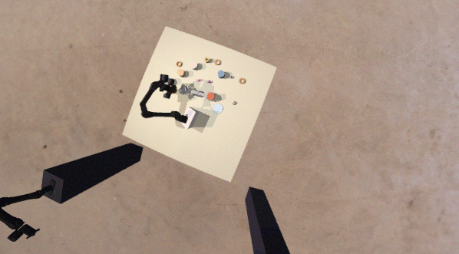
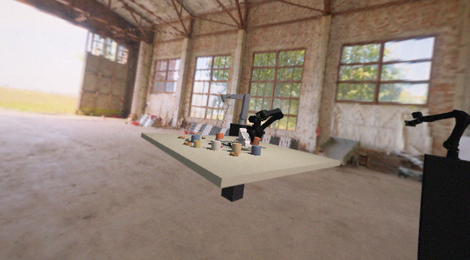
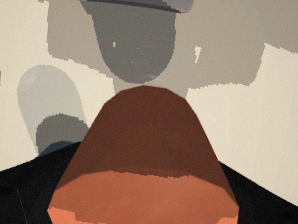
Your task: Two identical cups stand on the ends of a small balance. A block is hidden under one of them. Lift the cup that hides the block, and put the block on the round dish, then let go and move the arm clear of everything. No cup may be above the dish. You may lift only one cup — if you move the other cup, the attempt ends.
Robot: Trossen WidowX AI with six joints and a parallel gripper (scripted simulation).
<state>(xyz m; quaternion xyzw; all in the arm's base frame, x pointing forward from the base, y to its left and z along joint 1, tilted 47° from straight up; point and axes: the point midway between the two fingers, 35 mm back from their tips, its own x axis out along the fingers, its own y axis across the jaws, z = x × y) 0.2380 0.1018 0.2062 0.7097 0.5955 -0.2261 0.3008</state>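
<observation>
My gripper (image 1: 172,88) (image 2: 256,137) is shut on an orange-red cup (image 2: 256,141) (image 3: 145,135), which fills the lower middle of the wrist view. The cup is off the balance, to the left of its near end in the top view. The other orange-red cup (image 1: 210,96) (image 2: 219,136) stands on the far end of the balance (image 1: 198,92). The emptied end shows as a grey patch; the block cannot be made out there, and the wrist view shows only a dark rim at its top edge. The pale blue round dish (image 1: 218,108) lies beyond the standing cup, with no cup above it.
A blue cylinder (image 2: 256,151) stands close by the held cup. A peach cylinder (image 1: 180,72) (image 2: 236,148), a white one (image 1: 195,66) (image 2: 215,145) and another blue one (image 1: 221,74) (image 2: 196,137) stand nearby. Orange rings (image 1: 179,64) lie around. A white wedge-shaped object (image 1: 191,117) is by the arm's base.
</observation>
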